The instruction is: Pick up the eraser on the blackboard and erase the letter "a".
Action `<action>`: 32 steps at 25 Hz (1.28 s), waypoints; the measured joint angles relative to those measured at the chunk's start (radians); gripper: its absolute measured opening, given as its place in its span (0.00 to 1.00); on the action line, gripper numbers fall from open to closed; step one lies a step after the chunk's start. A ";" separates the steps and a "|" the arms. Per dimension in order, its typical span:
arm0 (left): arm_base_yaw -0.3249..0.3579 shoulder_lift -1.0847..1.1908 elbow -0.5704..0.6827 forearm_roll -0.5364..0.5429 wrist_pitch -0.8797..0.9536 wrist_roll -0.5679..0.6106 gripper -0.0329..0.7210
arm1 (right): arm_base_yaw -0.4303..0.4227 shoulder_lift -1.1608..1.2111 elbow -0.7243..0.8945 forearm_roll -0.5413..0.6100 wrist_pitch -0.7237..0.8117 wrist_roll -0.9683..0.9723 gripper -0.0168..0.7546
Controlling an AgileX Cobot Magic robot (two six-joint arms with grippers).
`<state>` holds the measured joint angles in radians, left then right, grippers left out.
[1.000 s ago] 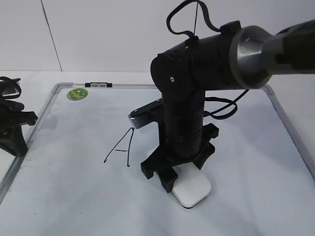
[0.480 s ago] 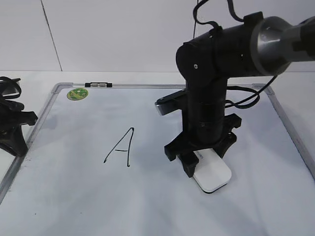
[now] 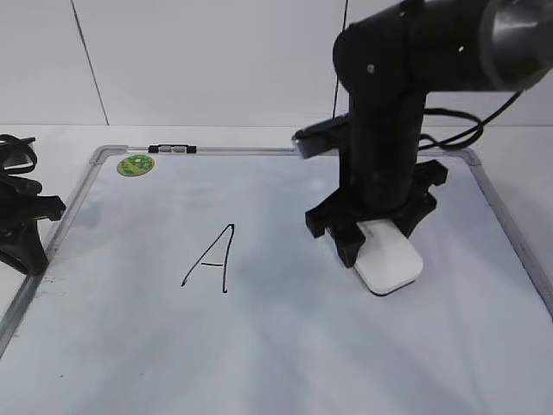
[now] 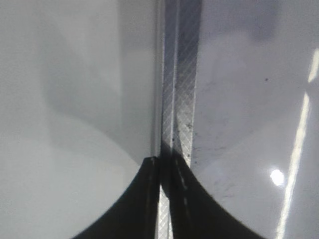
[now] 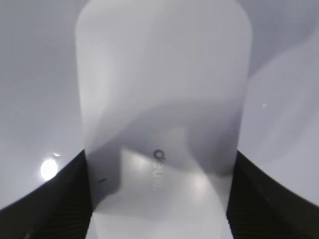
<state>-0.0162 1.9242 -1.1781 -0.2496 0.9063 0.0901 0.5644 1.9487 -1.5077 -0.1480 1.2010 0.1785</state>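
Note:
The white eraser [image 3: 393, 268] lies flat on the blackboard [image 3: 130, 346], right of the middle. My right gripper [image 3: 380, 246] stands straight down over it, shut on the eraser, one black finger on each long side. In the right wrist view the eraser [image 5: 162, 99] fills the space between the fingers [image 5: 60, 199] of that gripper [image 5: 160, 164]. The letter "a" is in view. My left gripper [image 4: 160, 158] is shut and empty, its tips over the board's grey metal frame [image 4: 182, 74]; its arm rests at the far left [image 3: 26, 233].
A tall capital "A" [image 3: 212, 259] in black marker stands left of the middle. A round green sticker [image 3: 136, 164] sits in the far left corner, with a small clip [image 3: 173, 150] on the far frame. The right arm's cables hang behind it.
My right gripper has slid the eraser across the board to the right and a little away from the front, off from beside the capital "A". The left arm has not moved.

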 joint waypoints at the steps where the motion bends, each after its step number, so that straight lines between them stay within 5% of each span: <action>1: 0.000 0.000 0.000 0.000 0.000 0.000 0.08 | 0.000 -0.028 -0.002 -0.011 0.003 0.011 0.75; 22: 0.000 0.000 0.000 0.000 -0.002 0.000 0.08 | -0.003 -0.416 0.103 -0.382 0.014 0.303 0.75; 32: 0.000 0.000 0.000 -0.002 -0.002 0.000 0.09 | -0.198 -0.436 0.143 -0.382 0.026 0.325 0.75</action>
<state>-0.0162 1.9242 -1.1781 -0.2517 0.9045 0.0901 0.3665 1.5125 -1.3646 -0.5300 1.2267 0.5033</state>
